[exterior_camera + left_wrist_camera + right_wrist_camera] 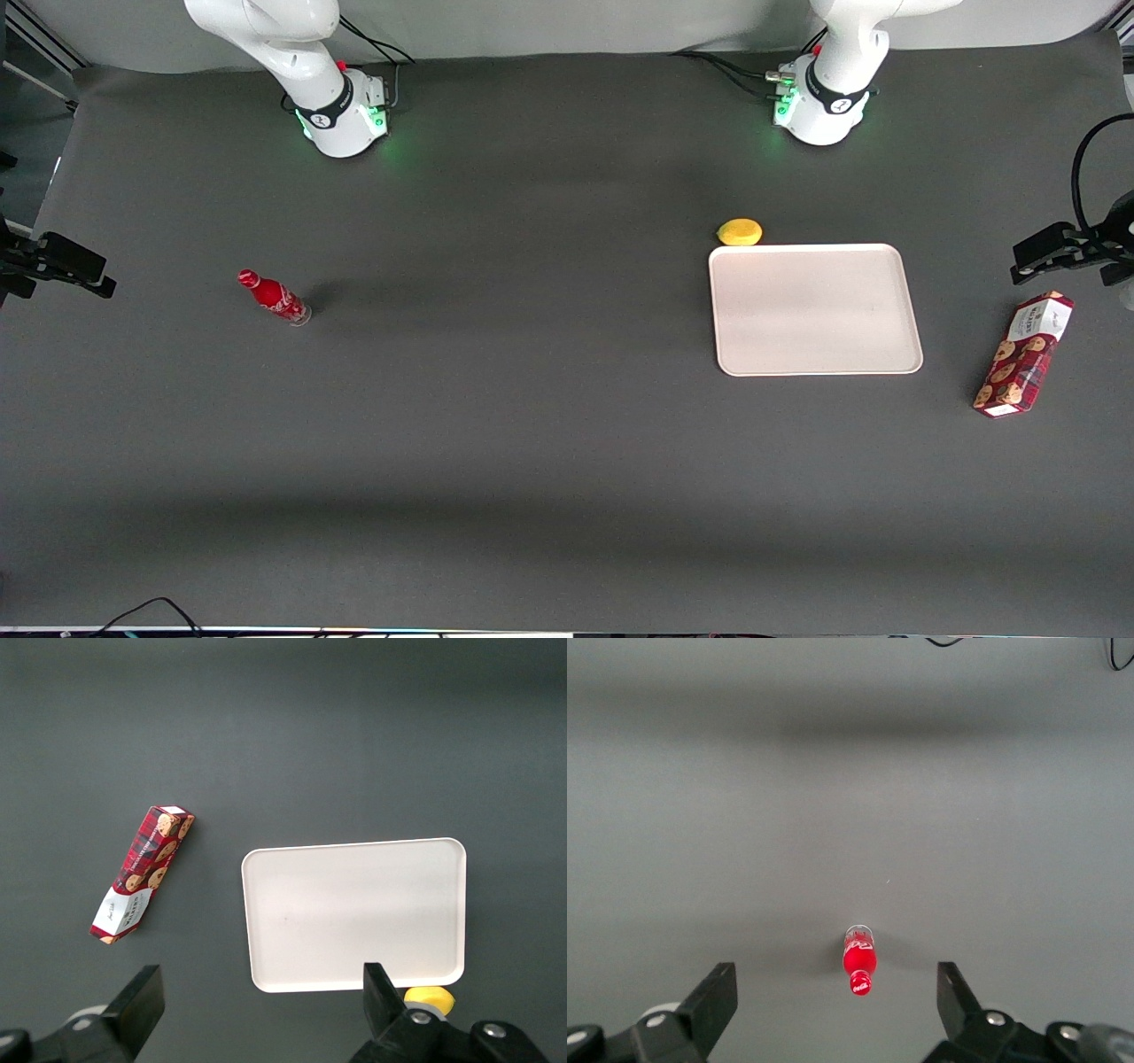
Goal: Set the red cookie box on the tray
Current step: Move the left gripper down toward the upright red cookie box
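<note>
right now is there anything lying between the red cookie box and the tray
No. In the front view only bare dark table separates the red cookie box from the tray. The open gripper hangs high above both.

Lemon (739,232) touching tray (815,363) edge

Dark table (532,425) — tray (815,354), red cookie box (1023,354), lemon (739,232), bottle (273,297).

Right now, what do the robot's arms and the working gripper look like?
Both arms are glossy white with rounded shells, each on a white base ringed by a black band and glowing green lights, with black cables trailing from the bases. The left arm's gripper is black, with two flat wedge-shaped fingers set wide apart and silver screws on its body, high above the dark table.
</note>
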`<state>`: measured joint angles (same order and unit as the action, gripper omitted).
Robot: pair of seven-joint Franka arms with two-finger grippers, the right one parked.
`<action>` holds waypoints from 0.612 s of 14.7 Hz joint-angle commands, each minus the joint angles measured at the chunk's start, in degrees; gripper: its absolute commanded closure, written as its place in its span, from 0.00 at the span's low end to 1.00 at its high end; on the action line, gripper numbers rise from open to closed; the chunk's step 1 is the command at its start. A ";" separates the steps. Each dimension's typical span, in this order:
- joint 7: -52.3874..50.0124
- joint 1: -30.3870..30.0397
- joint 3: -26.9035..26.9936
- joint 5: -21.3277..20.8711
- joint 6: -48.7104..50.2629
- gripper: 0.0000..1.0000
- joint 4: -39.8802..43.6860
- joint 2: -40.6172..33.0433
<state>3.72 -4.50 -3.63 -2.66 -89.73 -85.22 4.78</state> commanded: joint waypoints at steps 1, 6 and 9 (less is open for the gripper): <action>0.85 0.55 0.29 -0.77 -0.53 0.00 -0.57 -0.82; 5.91 -0.59 1.43 -1.21 -5.52 0.00 -2.84 2.41; 20.75 -4.09 4.24 -2.44 -11.85 0.00 -3.29 6.98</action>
<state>12.22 -5.27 -1.26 -4.16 -96.85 -88.25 7.84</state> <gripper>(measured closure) 0.000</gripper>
